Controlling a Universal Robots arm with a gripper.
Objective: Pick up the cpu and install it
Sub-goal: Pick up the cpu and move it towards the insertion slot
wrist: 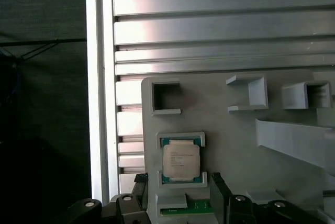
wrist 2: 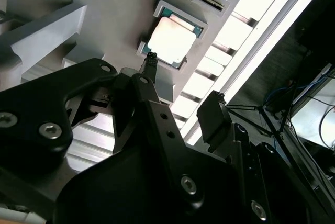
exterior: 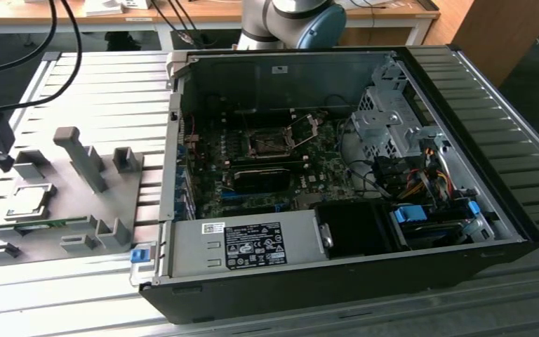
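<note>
I'm at the pick-up step: my gripper (wrist: 178, 178) hangs spread and empty above the cpu (wrist: 181, 162), which sits in its pocket near the edge of the tray (wrist: 235, 145), so grasping needs a centred, square descent.

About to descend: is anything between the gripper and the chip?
Nothing. In the second wrist view the stretch from the open gripper to the chip is bare, with just the grey tray beneath.

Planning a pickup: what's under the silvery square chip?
The silvery square cpu sits in a walled pocket of the flat grey tray; the pocket floor beneath it is hidden.
</note>
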